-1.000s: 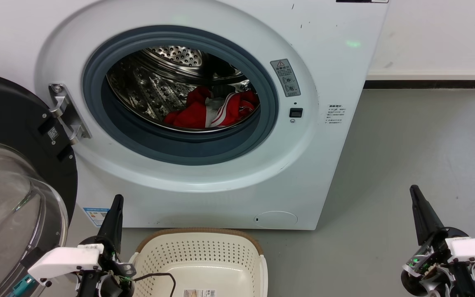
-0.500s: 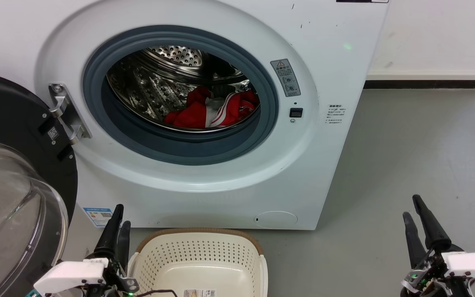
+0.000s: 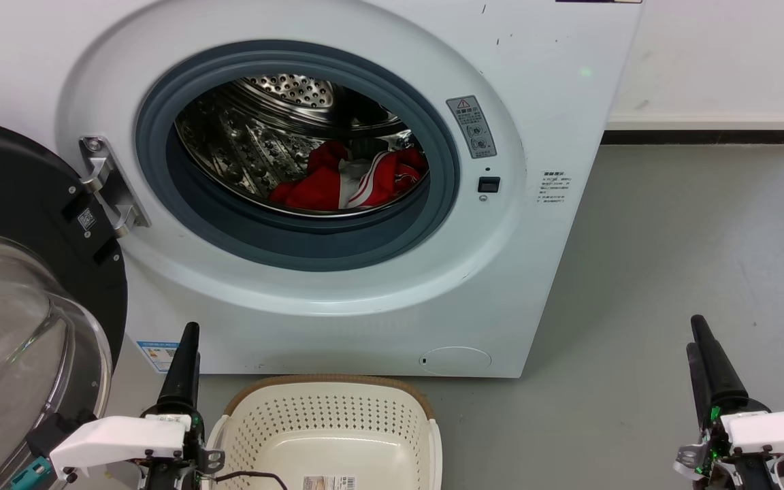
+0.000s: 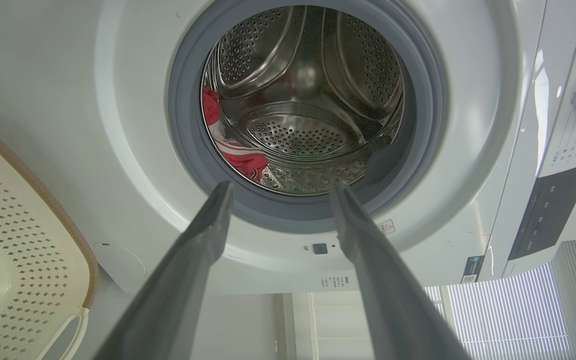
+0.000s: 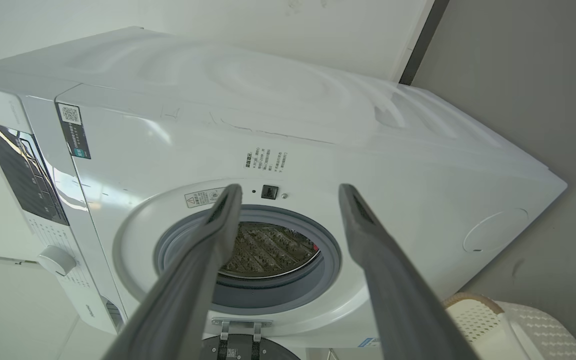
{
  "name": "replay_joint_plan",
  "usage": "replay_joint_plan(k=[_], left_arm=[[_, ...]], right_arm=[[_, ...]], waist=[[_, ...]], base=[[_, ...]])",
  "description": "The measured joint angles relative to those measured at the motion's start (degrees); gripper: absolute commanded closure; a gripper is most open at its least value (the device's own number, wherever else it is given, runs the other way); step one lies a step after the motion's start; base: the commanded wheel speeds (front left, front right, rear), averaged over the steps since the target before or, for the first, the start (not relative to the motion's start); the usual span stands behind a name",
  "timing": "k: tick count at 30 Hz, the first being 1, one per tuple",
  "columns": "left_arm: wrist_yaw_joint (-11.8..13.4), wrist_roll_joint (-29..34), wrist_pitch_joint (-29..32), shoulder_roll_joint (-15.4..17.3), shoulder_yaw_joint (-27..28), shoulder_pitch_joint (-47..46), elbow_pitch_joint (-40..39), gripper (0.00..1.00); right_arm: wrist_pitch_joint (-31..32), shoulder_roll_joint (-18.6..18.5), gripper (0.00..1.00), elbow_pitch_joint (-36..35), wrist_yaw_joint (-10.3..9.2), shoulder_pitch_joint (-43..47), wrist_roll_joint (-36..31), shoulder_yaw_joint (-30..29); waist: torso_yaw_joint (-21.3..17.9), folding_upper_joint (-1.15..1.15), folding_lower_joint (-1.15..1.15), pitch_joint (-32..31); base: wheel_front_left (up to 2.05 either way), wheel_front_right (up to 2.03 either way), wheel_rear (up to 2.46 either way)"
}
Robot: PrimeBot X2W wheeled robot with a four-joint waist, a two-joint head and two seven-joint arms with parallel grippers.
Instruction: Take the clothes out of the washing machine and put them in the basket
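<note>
The clothes (image 3: 351, 178) are lying bunched low in the drum of the washing machine (image 3: 337, 306), up and ahead of the left gripper (image 4: 278, 186). It is nearer than the right gripper (image 5: 290, 189), and both are spread and empty. The basket (image 3: 327, 379) is sitting below the opening. Part of the heap is hiding behind the door seal.

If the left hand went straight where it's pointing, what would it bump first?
Probably nothing at first: the left hand points into the open mouth of the washer, close by the grey seal. It might graze that seal, then meet the steel drum; depth is unclear.
</note>
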Motion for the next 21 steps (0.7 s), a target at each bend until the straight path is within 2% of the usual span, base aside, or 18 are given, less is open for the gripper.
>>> replay_joint_plan(k=[12, 21], left_arm=[[3.09, 14.63, -2.81, 0.01, -2.27, 0.92, -2.76, 0.0], [4.76, 23.06, -4.72, 0.01, -3.8, 1.36, -4.44, 0.0]], right_arm=[[-2.89, 0.02, 0.0, -4.45, 0.0, 1.67, -17.14, 1.15], [-4.77, 0.02, 0.0, -7.28, 0.0, 2.81, -28.91, 2.57]], waist=[[-0.05, 0.0, 0.0, 0.18], [-0.08, 0.0, 0.0, 0.28]], base=[[0.0, 0.0, 0.0], [0.0, 0.0, 0.0]])
